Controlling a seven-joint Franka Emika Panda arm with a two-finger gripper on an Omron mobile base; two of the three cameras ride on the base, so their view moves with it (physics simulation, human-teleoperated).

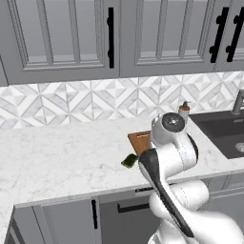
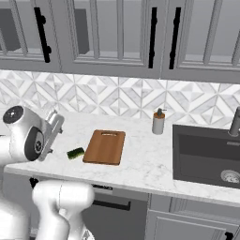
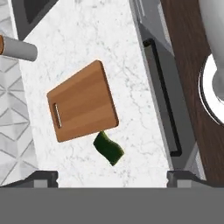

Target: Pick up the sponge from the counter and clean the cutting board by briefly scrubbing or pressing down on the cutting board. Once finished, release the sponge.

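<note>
The dark green sponge (image 3: 108, 148) lies on the white marble counter (image 3: 87, 39), touching a corner of the reddish-brown cutting board (image 3: 83, 107). From the base cameras the sponge (image 2: 75, 153) sits just left of the board (image 2: 105, 146), near the counter's front edge (image 2: 140, 164). In the left base view the sponge (image 1: 129, 161) and a strip of the board (image 1: 140, 140) show beside my arm. My gripper (image 3: 112, 179) hangs well above the counter, looking down, open, with nothing between its fingertips (image 3: 43, 177). The sponge lies a little ahead of the gap between them.
A soap dispenser (image 2: 159, 122) stands behind the board, toward the dark sink (image 2: 206, 154) and faucet (image 2: 234, 122) on the right. Grey cabinets hang above the tiled backsplash. A drawer with a black handle (image 3: 164, 100) runs under the counter's front edge.
</note>
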